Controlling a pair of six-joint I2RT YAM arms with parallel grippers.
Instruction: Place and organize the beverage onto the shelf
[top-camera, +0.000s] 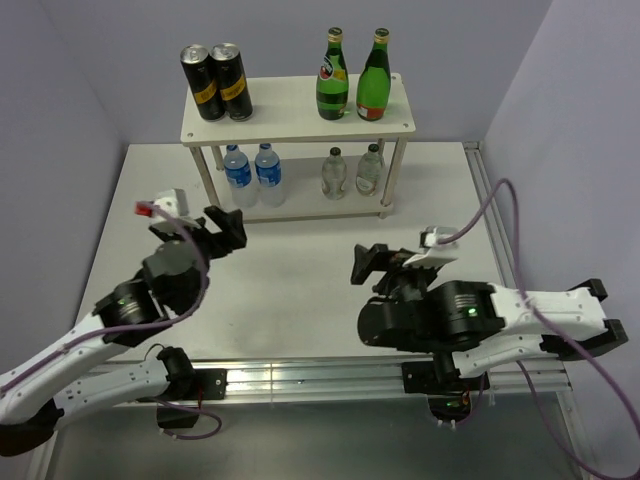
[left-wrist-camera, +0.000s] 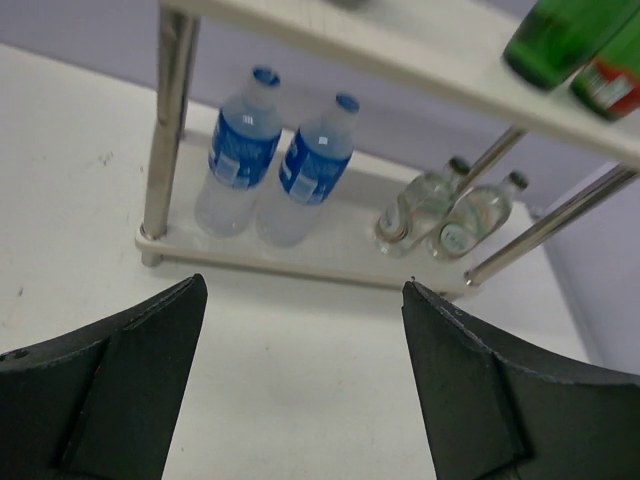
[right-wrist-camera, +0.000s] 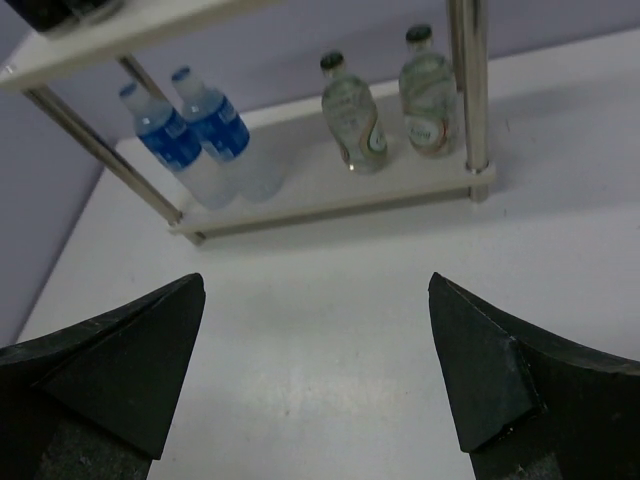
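Shelf (top-camera: 290, 112) top tier: two black cans (top-camera: 218, 82), two green bottles (top-camera: 352, 75). Lower tier: two water bottles (top-camera: 252, 172), two clear glass bottles (top-camera: 353, 172). Left gripper (top-camera: 225, 226) and right gripper (top-camera: 362, 266) spread wide, holding nothing

Worktop (top-camera: 300, 290): white, matte, rectangular, filling the middle of the top view; its bare surface shows faint grey scuffs.
Specks (left-wrist-camera: 105, 158): a few small dark marks on the worktop, at 10 o'clock in the left wrist view.
Back wall (top-camera: 280, 30): plain lavender-grey, at 12 o'clock, meeting the worktop's far edge.
Left wall (top-camera: 50, 120): same colour, at 9 o'clock, along the worktop's left edge.
Right wall (top-camera: 580, 130): same colour, at 3 o'clock.
Front rail (top-camera: 300, 378): silver slotted metal bar along the worktop's near edge, at 6 o'clock.
Side rail (top-camera: 474, 160): silver metal strip along the worktop's right edge, at 2 o'clock.
Lower surface (top-camera: 300, 440): dull grey, beyond the front rail at 6 o'clock.
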